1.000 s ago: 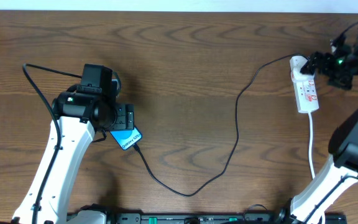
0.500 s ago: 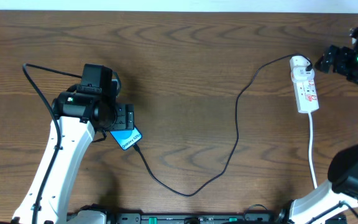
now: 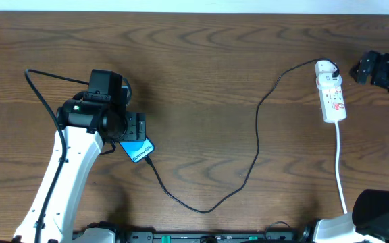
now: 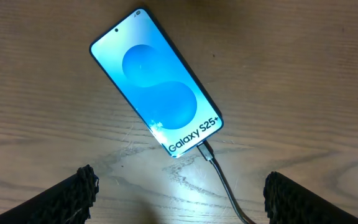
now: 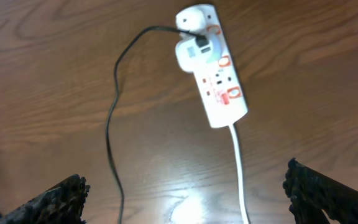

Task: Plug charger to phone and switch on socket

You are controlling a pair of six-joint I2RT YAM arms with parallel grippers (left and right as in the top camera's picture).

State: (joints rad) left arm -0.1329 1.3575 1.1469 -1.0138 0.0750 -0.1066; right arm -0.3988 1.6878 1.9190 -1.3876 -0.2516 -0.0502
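Blue phone (image 4: 156, 93) flat, long axis diagonal, charger (image 4: 207, 153) at its lower-right end

Left arm (image 3: 59, 175): white links, rising from the lower left edge of the overhead view, black wrist bent downward. Left pincer (image 4: 182, 196): pointing straight down, jaws spread wide, black textured fingertips (image 4: 73, 196) at the bottom corners of its wrist view, gripping nothing. Right arm (image 3: 378, 210): base at lower right, running out past the right edge. Right pincer (image 3: 365, 68): far right, aimed leftward, jaws fully apart, holding nothing
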